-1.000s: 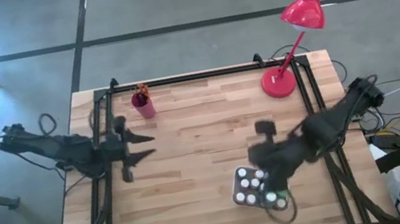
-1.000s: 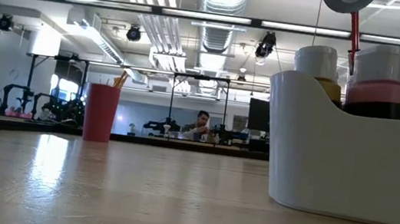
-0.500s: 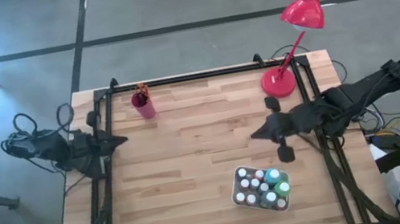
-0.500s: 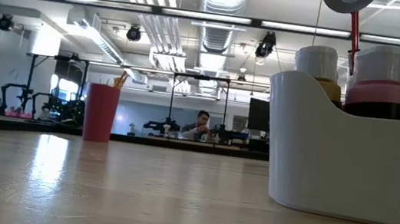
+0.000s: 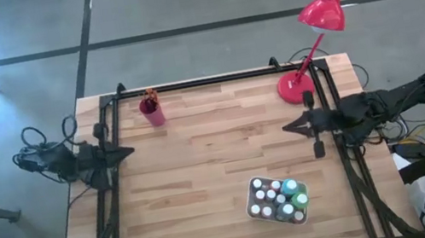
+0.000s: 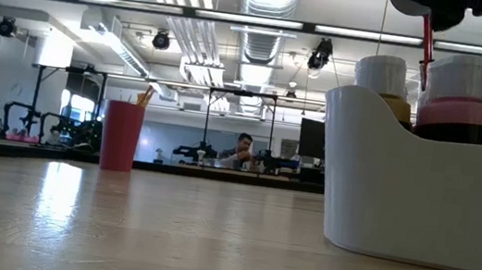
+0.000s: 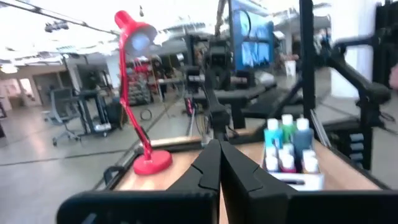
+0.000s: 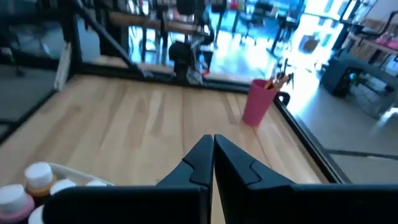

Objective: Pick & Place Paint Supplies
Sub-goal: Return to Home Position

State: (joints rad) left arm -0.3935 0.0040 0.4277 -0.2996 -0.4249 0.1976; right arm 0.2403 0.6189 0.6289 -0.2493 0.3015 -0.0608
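The left gripper [image 5: 127, 150] hangs at the left edge of the table [image 5: 206, 181], over the dark frame rail. Its wrist view shows the two fingers pressed together tip to tip with nothing between them. Just right of it, toward the upper left of the tabletop in the high view, stands a pink cup [image 5: 152, 112] with paintbrushes [image 5: 149, 94] sticking out of its top. How many brushes there are is too small to tell. The wood between the two arms lies open, with nothing in the way. Lower and right of centre sits the white bin [image 5: 252, 207], packed with white-capped paint bottles [image 5: 276, 197]. Teal and green ones stand at its right end, and the others are too crowded to count. In the low view the bin fills the right side and runs off the frame edge. Its wall hides the bottle bodies, so only caps and shoulders show above the rim. Far behind, at the middle of that view, a person [image 6: 242, 150] sits in the room. The right gripper [image 5: 288, 128] hovers at the right edge of the table, up and right of the bin and well apart from it. Its fingers are closed tight and empty. Just above it in the high view, the round base of the red desk lamp [image 5: 296, 88] stands in the upper right corner, its head leaning out past the table's edge.
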